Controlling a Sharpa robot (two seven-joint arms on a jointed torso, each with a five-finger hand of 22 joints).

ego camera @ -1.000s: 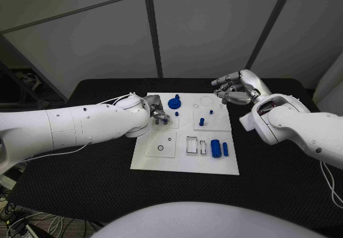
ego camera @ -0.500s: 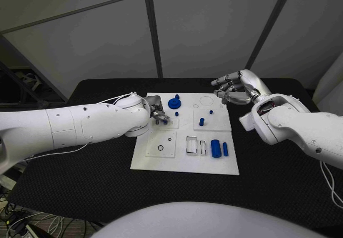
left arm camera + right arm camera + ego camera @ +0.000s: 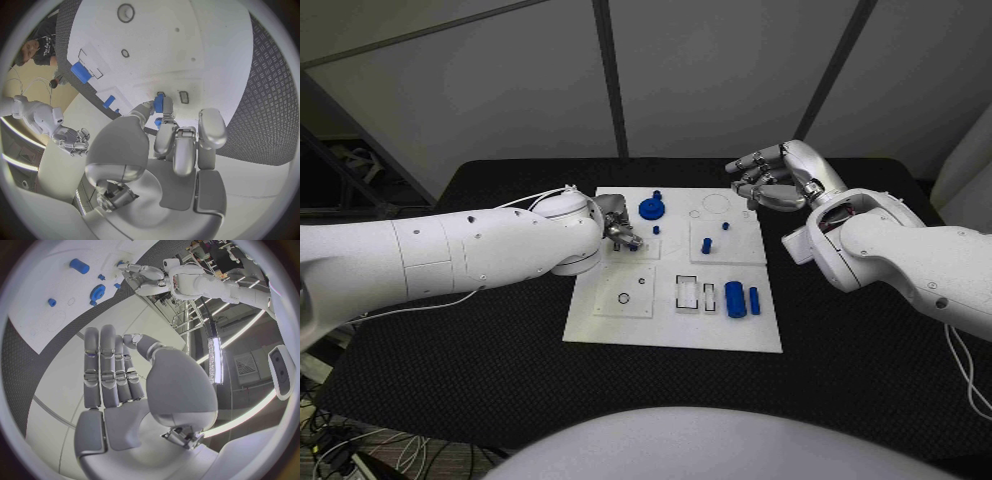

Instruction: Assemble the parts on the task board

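Note:
The white task board (image 3: 671,325) lies in the middle of the black table. My left hand (image 3: 620,234) hovers low over the board's back left part and pinches a small blue part (image 3: 159,103) between thumb and fingers, close to a small rectangular slot (image 3: 183,96). My right hand (image 3: 776,177) is raised over the board's back right corner; its fingers (image 3: 107,365) lie side by side with nothing in them. On the board are a blue round knob (image 3: 652,209), small blue pegs (image 3: 708,243), a thick blue cylinder (image 3: 736,299) and a thinner blue bar (image 3: 754,300).
Rectangular recesses (image 3: 687,292) and a small ring (image 3: 625,297) mark the board's front half. Black table (image 3: 877,340) runs wide on both sides of the board. Grey wall panels stand behind the table.

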